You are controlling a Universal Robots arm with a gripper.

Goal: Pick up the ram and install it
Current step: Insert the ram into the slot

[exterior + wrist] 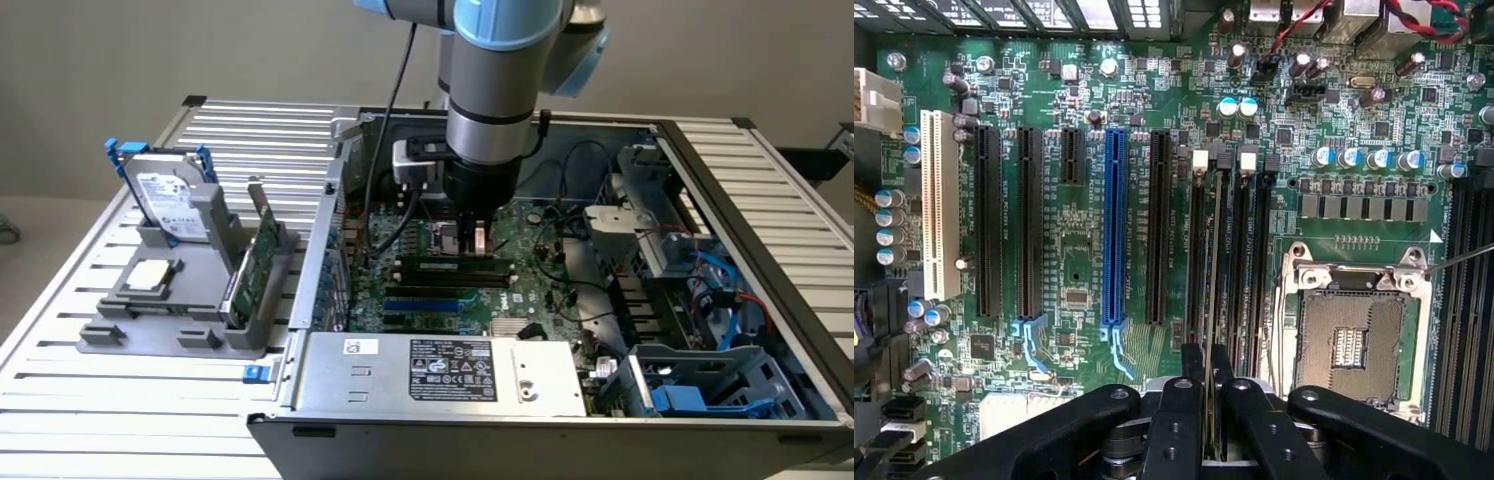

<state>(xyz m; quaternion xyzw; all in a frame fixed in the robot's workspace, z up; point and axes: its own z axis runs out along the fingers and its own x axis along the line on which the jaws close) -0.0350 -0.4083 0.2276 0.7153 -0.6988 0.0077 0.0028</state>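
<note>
The picking up is done. The tool (1207, 365) is pressed together on the ram (1211, 275), pinching its thin top edge. In the wrist view the ram looks like a thin line because it stands on its edge. It sits right over the black slots (1199, 250) on the big green board (1084, 230), lined up with them. I cannot tell if the ram is touching a slot or hanging just above it. I think the putting in is not finished, because the tool is gripping the ram.

In the exterior view the tool (467, 238) reaches down into the open computer box (747, 230). The box lies on a desk (787, 180) made of long metal strips. On the exterior view's left, a grey holder (134, 330) stands on the desk with a hard drive (167, 195) and a green card (260, 260) in it. The wall behind is plain and pale.
</note>
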